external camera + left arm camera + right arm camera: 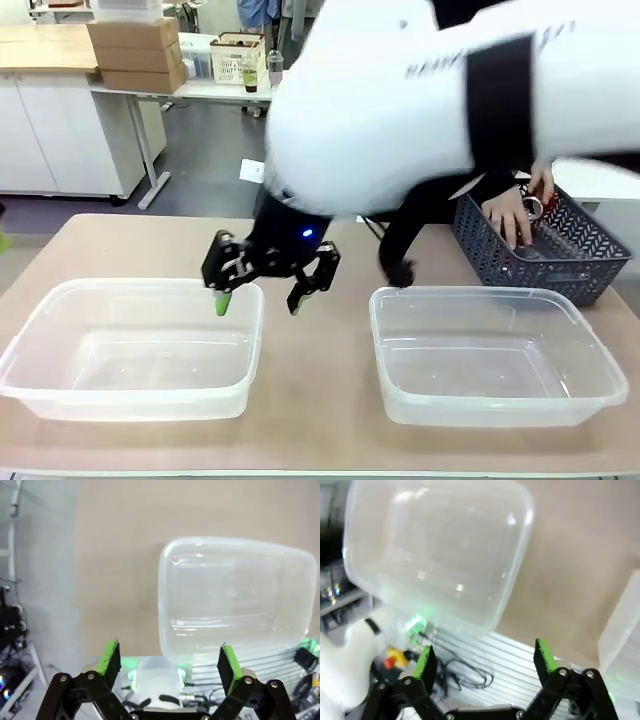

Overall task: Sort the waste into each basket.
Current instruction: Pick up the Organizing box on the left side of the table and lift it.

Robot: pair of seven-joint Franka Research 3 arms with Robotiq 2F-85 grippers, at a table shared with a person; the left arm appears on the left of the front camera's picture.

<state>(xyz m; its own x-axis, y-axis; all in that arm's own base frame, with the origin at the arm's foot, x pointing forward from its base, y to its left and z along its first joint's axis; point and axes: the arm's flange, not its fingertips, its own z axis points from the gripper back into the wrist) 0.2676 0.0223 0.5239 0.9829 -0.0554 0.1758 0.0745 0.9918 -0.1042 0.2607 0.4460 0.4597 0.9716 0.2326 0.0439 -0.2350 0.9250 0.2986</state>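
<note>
Two clear tubs stand empty on the table, the left basket (130, 355) and the right basket (490, 360). My right gripper (258, 305) hangs open over the left basket's right rim, nothing between its fingers. In the right wrist view that gripper (485, 659) is open above a clear tub (435, 550), with the other tub's edge (625, 630) at the right. My left gripper (170, 662) is open high above a clear tub (235, 595). At the back right a person's hand (508, 215) holds a red-and-silver can (533, 206) inside a dark lattice basket (590, 255).
The white right arm (430, 100) crosses the upper front view and hides much of the person. A gap of bare tabletop (315, 370) lies between the two tubs. Beyond the table's near edge are metal rails and cables (470, 670).
</note>
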